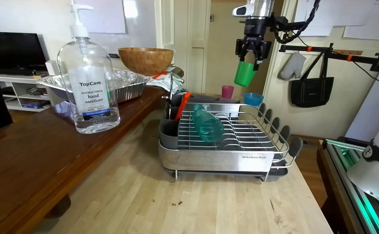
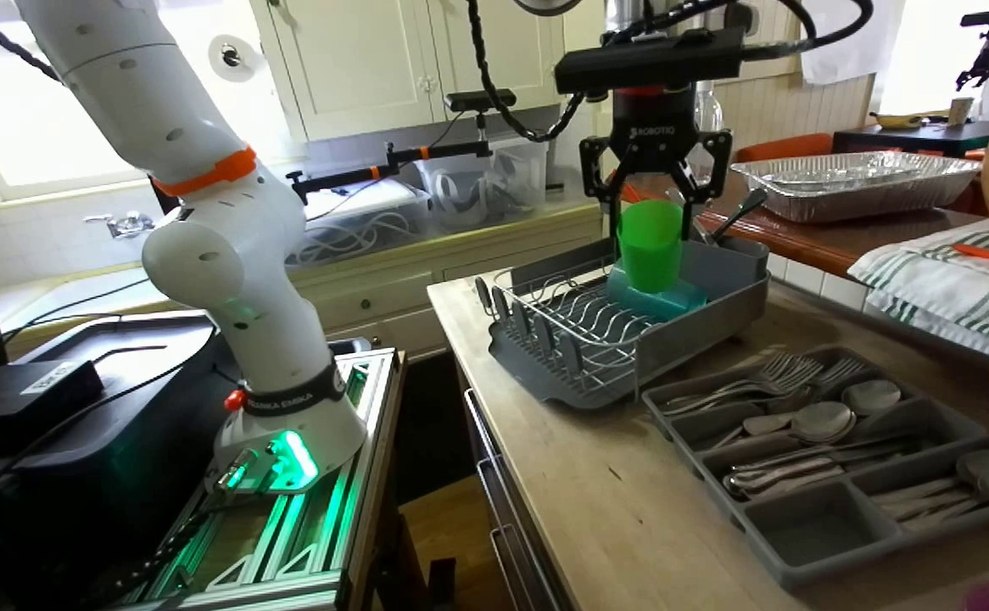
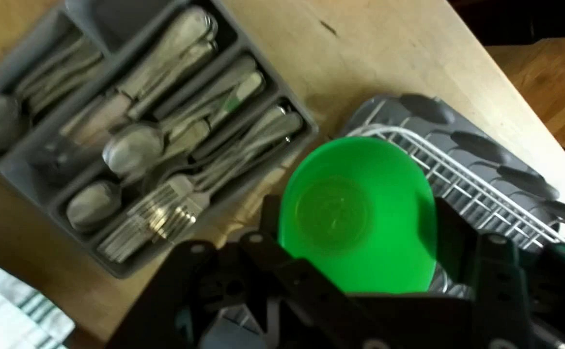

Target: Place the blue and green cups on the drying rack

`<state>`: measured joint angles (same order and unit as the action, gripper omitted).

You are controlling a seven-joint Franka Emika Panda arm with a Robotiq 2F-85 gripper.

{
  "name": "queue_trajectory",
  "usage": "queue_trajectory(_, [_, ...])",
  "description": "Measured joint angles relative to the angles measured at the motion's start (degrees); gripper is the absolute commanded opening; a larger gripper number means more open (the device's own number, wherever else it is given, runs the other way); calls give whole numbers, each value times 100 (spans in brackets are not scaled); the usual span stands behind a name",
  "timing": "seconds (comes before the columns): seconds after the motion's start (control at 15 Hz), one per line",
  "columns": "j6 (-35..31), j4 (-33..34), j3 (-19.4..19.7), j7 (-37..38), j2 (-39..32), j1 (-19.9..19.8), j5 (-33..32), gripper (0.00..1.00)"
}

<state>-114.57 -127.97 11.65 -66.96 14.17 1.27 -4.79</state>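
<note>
My gripper is shut on the green cup, one finger on each side of it. In an exterior view the green cup hangs slightly tilted, in the air beyond the drying rack. The wrist view looks down into the open mouth of the green cup; wires of the drying rack show below and beside it. On the rack's wires, beside the dark utensil holder, the teal-blue cup lies on its side. It is partly hidden behind the green cup in an exterior view.
A grey cutlery tray full of silverware stands beside the rack. A pink cup and a blue bowl are beyond the rack. The raised wooden counter holds the sanitizer bottle, a foil pan and a wooden bowl.
</note>
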Motion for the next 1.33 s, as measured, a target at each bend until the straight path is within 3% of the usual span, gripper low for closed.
queue_trajectory(0.2, [164,356,-646,-1,-564,328,45,49])
queue_trajectory(0.27, [268,478,-854,-1,-710,414,38,74])
queue_trajectory(0.4, [548,735,-1193,-3,-906,551,-8,74])
queue_trajectory(0.53, [675,876,-1295,-4,-959,593,-25,74])
queue_trajectory(0.6, [690,899,-1283,-27,-959,589,-29,49])
queue_trajectory(0.8, [693,922,-1283,-69,-972,539,-31,49])
queue_trajectory(1.0, [650,1087,-1569,-33,-1198,605,-191,49])
queue_trajectory(1.33, [-440,1135,-2155,-222,-1654,929,-313,49])
